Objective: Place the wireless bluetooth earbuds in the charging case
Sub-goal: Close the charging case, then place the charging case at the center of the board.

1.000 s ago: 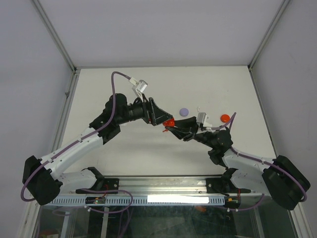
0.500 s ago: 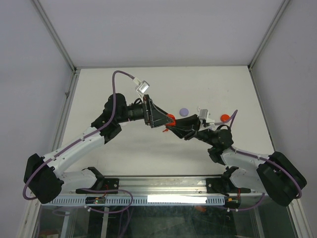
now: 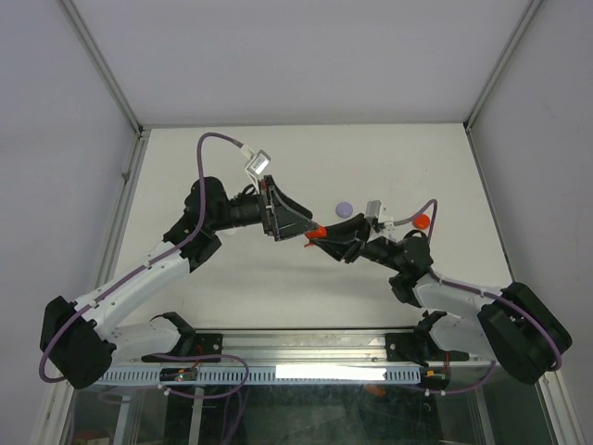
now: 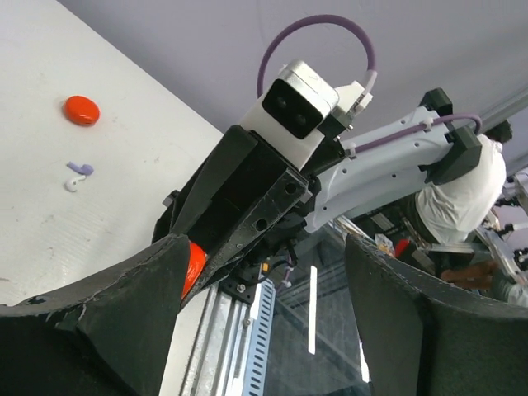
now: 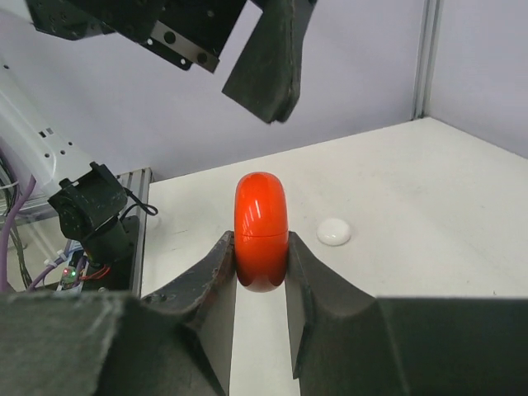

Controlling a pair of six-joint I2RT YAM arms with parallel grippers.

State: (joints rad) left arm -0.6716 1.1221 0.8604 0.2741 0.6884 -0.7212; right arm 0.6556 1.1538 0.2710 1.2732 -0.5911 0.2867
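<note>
Right gripper (image 5: 261,249) is pinched on the red charging case (image 5: 261,216). The case stands on edge with one finger on each broad face, its seam toward the wrist camera, and the lid looks closed. Left gripper (image 4: 266,252) is spread wide with nothing between its fingers. It hangs just above and beyond the case, one fingertip near the rim, no contact visible. Both tools meet in mid-air over the table (image 5: 429,190). No earbud is in either tool. A purple earbud (image 4: 80,169) and a white earbud (image 4: 73,186) lie together on the table near a red puck (image 4: 82,109), well apart from the held case. A white puck (image 5: 333,233) lies on the table behind the case. Judgement: the step in hand is opening the lid, and no bud is seated yet. Risks:
- The pinch sits on smooth rounded faces, so a prying push from the left finger could spin the case or squirt it out.
- The fingers are crowded, so slight misalignment could knock the tools together.
- If the lid only half opens, no bud can seat.
</note>
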